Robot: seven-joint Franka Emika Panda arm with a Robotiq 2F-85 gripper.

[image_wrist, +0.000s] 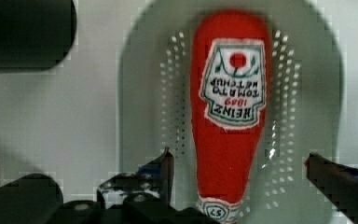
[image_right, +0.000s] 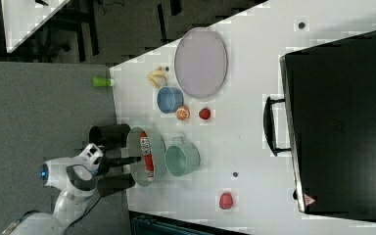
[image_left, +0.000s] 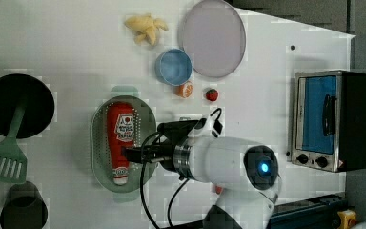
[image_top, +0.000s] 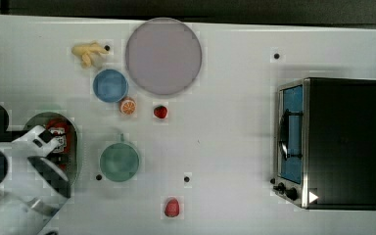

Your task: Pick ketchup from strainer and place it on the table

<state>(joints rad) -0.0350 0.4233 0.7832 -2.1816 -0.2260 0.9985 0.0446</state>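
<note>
White and matte, the surface (image_top: 235,147) carries everything we describe, beginning with the boxy metal toaster oven (image_top: 330,142) and the flat, round lilac plate (image_top: 163,56). Next in size comes the strainer (image_left: 100,143), a pale green oval basket with perforated walls. In it lies the ketchup (image_left: 120,138), a red bottle resting on its side, label upward, white cap toward the arm. We judge it light and soft-skinned, likely yielding under pressure; its narrowing neck above the cap looks the safest place to take hold, across the width. In the wrist view the end effector (image_wrist: 240,172) stands spread wide and empty, one finger either side of that neck.
</note>
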